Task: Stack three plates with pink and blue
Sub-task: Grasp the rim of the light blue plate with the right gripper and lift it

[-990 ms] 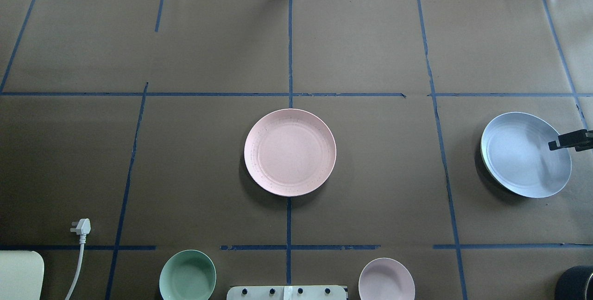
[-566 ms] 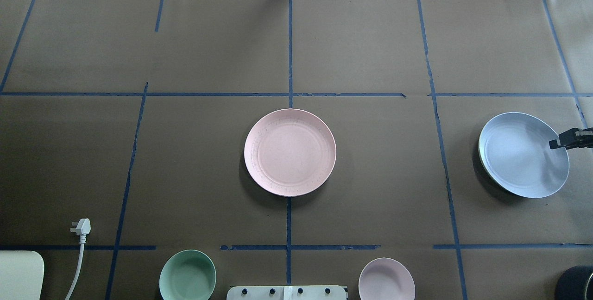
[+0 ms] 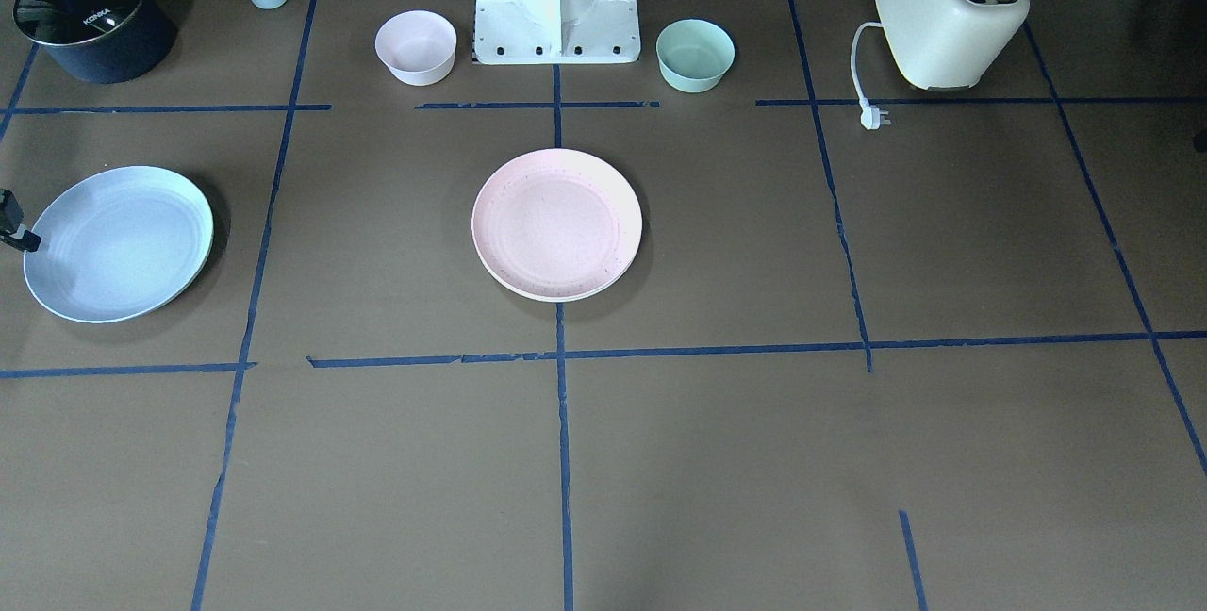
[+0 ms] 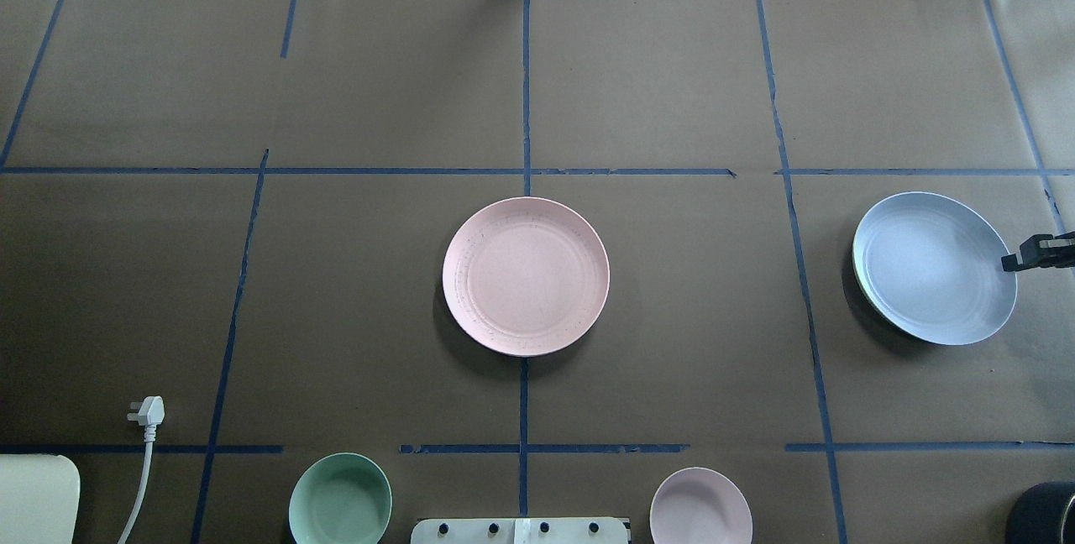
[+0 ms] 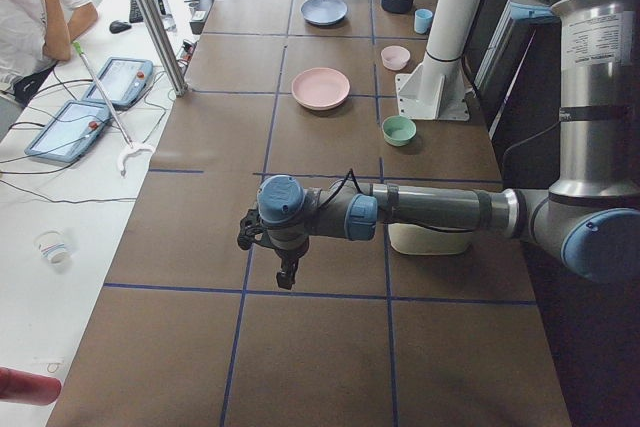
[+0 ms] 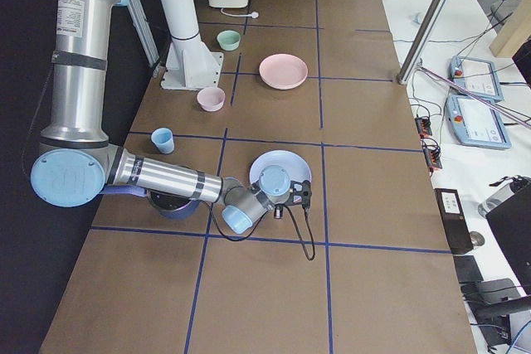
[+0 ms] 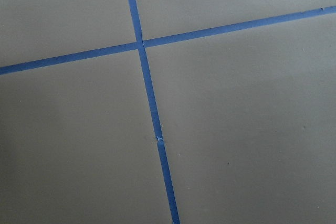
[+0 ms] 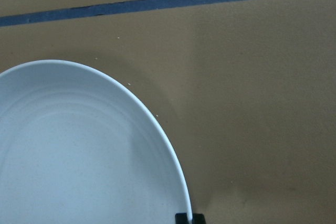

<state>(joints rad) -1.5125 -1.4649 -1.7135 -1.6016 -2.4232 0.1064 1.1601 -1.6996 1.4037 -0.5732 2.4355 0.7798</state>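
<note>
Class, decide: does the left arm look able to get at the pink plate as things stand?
Probably yes: nothing stands between the left claw and the pink plate; the mint bowl sits off to one side.

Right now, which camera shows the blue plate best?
The overhead exterior view: the whole blue plate shows, large and unblocked, with the right gripper at its rim. The front-facing view shows it whole too, near the edge. The side views show it smaller; the right wrist view, only part.
</note>
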